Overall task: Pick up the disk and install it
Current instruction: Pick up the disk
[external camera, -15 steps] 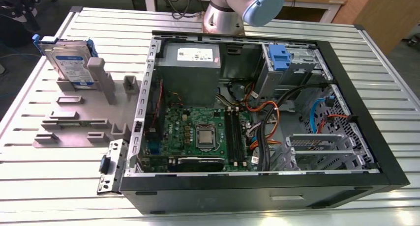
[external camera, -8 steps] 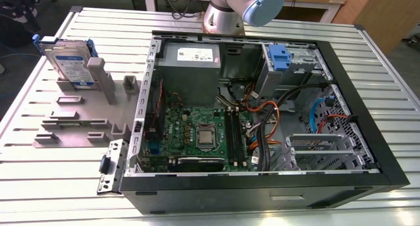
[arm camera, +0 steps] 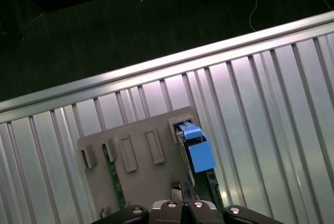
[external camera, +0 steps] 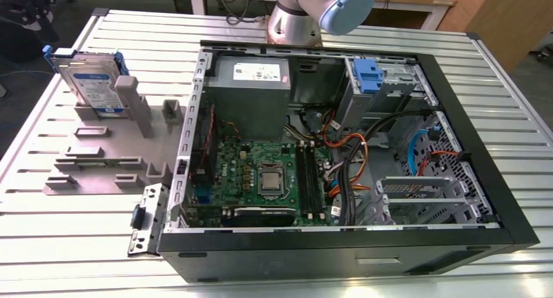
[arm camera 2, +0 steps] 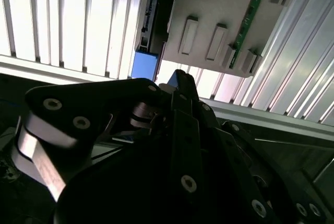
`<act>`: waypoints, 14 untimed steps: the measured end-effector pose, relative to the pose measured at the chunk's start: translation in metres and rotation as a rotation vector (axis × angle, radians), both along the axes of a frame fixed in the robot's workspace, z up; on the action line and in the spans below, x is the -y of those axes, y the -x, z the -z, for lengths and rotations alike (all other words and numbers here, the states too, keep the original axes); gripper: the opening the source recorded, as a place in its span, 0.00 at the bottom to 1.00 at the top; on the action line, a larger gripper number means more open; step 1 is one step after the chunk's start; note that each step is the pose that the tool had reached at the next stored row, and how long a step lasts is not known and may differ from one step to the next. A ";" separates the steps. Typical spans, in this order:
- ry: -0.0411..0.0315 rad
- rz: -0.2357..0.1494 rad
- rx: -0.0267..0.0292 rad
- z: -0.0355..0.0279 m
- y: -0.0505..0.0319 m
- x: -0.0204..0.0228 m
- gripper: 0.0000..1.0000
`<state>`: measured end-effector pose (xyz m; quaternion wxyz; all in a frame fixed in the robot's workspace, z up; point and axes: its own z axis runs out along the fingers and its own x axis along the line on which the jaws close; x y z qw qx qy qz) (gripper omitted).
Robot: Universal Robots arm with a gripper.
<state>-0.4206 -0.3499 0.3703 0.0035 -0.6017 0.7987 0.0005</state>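
Observation:
The disk [external camera: 89, 81] stands on edge in a slot of the grey holder block [external camera: 103, 152], at the exterior view's left, beside the open computer case. It is silver with a white-and-blue label and blue rails. In the first wrist view the disk [arm camera: 197, 151] shows edge-on, its blue rail end up, at one end of the holder block [arm camera: 136, 167]. My gripper [arm camera: 180, 207] hangs above the holder, close to the disk and apart from it. In the second wrist view the gripper [arm camera 2: 178, 78] is dark linkage, with the disk's blue end [arm camera 2: 143, 65] just beyond its tip.
The open black computer case [external camera: 484, 181] lies on the ribbed metal table [external camera: 78, 246], with the motherboard [external camera: 259, 175], cables and a drive cage with a blue latch [external camera: 367, 74] inside. A green circuit strip [arm camera: 116, 179] stands in another holder slot. The arm's base [external camera: 298, 16] rises behind the case.

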 end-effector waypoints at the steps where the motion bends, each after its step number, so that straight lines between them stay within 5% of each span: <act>1: 0.0000 -0.001 0.0038 0.0001 0.0000 0.0001 0.11; 5: -0.0001 -0.005 0.0126 0.0009 0.0001 0.0000 0.11; 14: -0.0004 -0.035 0.0128 0.0035 0.0018 -0.0005 0.11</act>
